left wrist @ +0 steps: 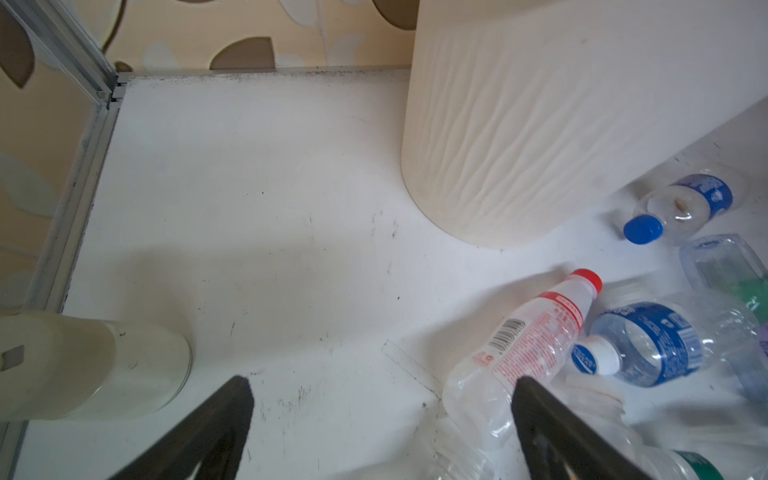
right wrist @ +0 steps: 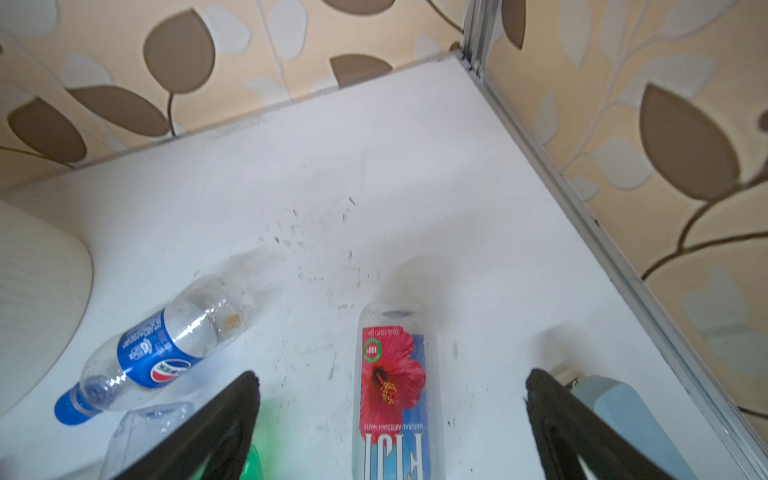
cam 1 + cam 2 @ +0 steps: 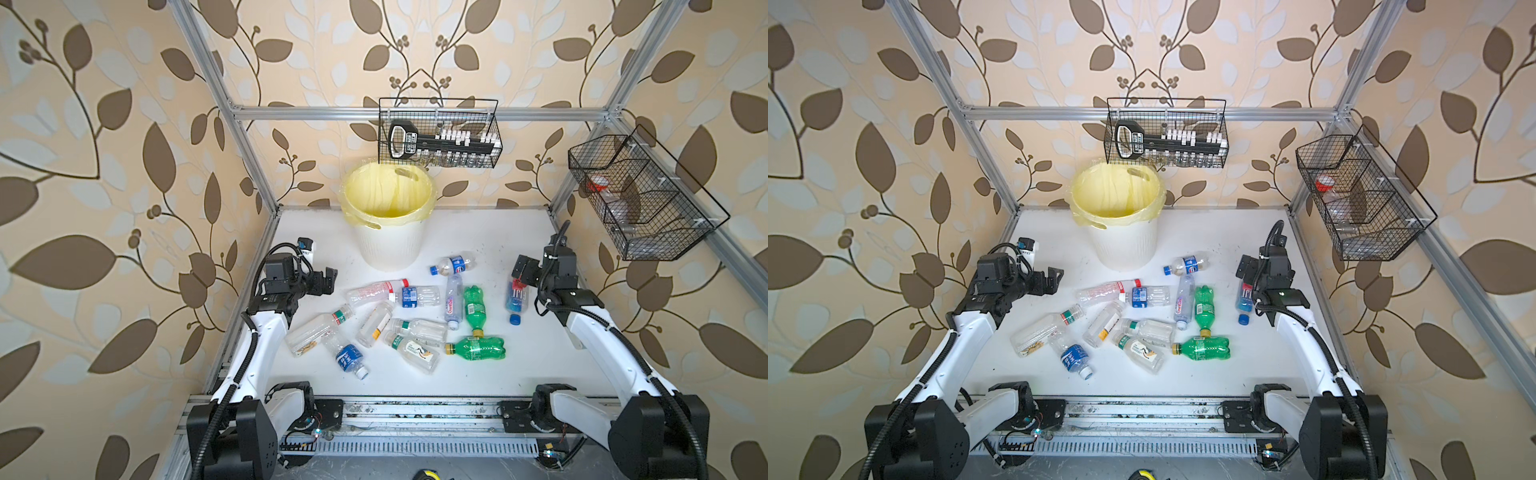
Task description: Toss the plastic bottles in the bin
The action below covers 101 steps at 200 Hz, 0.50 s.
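Several plastic bottles point(image 3: 415, 320) lie scattered mid-table in both top views, clear ones and two green point(image 3: 473, 309). The cream ribbed bin point(image 3: 390, 245), lined with a yellow bag, stands behind them. My left gripper point(image 3: 326, 282) is open left of the pile; in the left wrist view point(image 1: 382, 386) a red-capped clear bottle point(image 1: 536, 336) lies by one finger, untouched. My right gripper point(image 3: 519, 270) hovers open over a Fiji bottle point(image 2: 390, 374), which lies between its spread fingers point(image 2: 392, 378), apart from both. A blue-capped Pepsi bottle point(image 2: 166, 349) lies beside the bin.
A black wire basket point(image 3: 440, 133) hangs on the back rail above the bin, another point(image 3: 640, 199) on the right frame. A white jar point(image 1: 83, 365) stands near the left gripper. A pale blue object point(image 2: 623, 415) lies by the right wall edge.
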Motion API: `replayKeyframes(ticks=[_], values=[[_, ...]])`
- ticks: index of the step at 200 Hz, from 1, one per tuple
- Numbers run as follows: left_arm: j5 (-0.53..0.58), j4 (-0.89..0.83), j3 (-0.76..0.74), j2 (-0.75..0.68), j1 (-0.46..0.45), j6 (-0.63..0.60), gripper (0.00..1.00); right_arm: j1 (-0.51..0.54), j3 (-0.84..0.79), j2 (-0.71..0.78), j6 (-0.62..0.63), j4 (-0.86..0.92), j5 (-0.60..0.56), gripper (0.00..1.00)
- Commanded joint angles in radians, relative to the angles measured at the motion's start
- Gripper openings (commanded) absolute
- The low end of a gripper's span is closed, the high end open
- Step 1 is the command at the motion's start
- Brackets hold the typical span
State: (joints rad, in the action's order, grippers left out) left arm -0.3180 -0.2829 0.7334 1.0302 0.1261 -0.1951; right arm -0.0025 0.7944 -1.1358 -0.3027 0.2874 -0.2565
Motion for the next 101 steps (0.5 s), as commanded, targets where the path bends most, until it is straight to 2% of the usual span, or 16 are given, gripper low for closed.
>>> replayKeyframes(ticks=[1,35,101], values=[[-0.081,-0.181,0.040,-0.061,0.009,-0.123,0.99,-0.007,0.027,-0.027,-0.019,0.158,0.042,1.00],[-0.107,-0.255,0.025,-0.099,0.010,-0.171,0.99,-0.008,0.023,-0.075,-0.031,0.177,0.055,1.00],[-0.129,-0.288,-0.029,-0.134,0.025,-0.201,0.99,-0.010,-0.025,-0.139,-0.048,0.143,0.078,0.97]])
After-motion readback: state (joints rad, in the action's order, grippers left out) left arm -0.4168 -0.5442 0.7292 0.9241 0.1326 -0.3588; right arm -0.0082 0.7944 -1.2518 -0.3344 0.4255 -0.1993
